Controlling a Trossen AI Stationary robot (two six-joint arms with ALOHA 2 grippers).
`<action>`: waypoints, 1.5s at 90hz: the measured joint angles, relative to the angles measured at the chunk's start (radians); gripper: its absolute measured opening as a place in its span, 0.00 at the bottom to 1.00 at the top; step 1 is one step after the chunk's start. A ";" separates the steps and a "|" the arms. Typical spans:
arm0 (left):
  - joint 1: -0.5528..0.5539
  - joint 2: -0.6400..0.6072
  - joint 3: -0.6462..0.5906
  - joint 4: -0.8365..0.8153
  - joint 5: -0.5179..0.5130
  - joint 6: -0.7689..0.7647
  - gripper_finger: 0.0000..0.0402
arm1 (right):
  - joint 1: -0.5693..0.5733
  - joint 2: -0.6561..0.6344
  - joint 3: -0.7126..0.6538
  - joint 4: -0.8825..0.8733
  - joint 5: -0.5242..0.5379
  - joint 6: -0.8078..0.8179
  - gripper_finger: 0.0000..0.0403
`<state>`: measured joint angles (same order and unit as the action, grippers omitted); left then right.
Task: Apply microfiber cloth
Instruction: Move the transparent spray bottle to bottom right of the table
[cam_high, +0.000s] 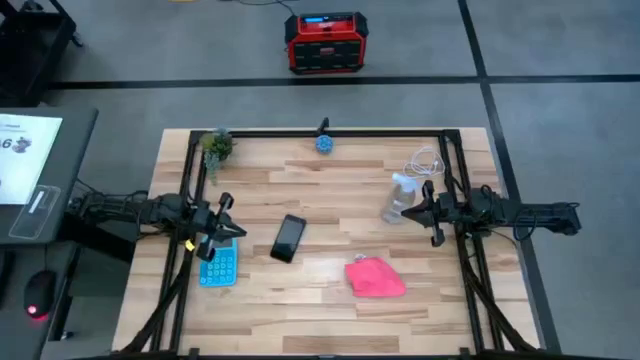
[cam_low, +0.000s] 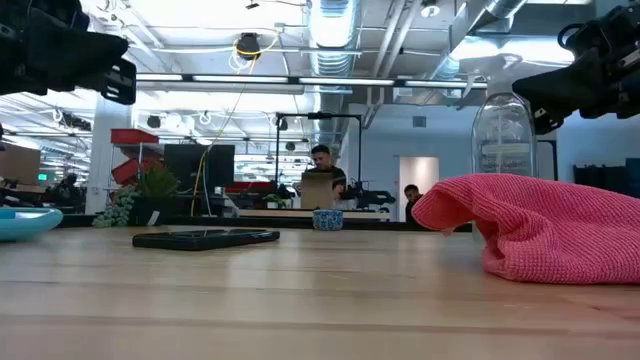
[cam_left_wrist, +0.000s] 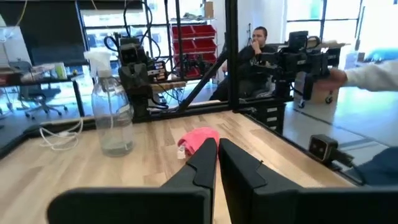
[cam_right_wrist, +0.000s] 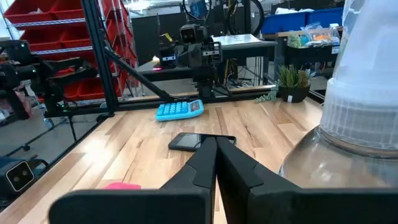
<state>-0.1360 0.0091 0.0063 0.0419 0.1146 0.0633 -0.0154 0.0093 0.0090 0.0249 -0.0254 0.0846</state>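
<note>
The pink-red microfiber cloth (cam_high: 375, 277) lies crumpled on the wooden table, near its front right; it also shows in the low view (cam_low: 540, 230) and left wrist view (cam_left_wrist: 199, 139). A black phone (cam_high: 289, 238) lies flat at the table's middle. My left gripper (cam_high: 226, 226) hovers shut at the left side, above the light blue calculator (cam_high: 218, 264). My right gripper (cam_high: 430, 214) hovers shut at the right side, beside a clear spray bottle (cam_high: 397, 197). Neither gripper touches anything.
A small potted plant (cam_high: 217, 146) stands at the far left corner, a blue patterned cup (cam_high: 325, 143) at the far edge, and a white cable (cam_high: 428, 160) lies at the far right. A black frame (cam_high: 300, 133) borders the table. People sit in the room beyond.
</note>
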 joint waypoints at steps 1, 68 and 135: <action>0.000 0.000 0.000 0.000 0.000 -0.001 0.00 | 0.000 0.000 0.000 0.001 0.000 -0.004 0.00; 0.000 0.000 0.000 -0.002 -0.179 -0.118 0.00 | 0.064 0.188 0.485 -0.143 0.167 -0.112 0.16; 0.000 0.000 0.000 0.006 -0.307 -0.141 0.00 | -0.049 0.803 0.867 -0.806 0.390 0.208 0.30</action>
<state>-0.1360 0.0093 0.0062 0.0475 -0.1928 -0.0772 -0.0644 0.8122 0.8761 -0.7816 0.3651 0.2922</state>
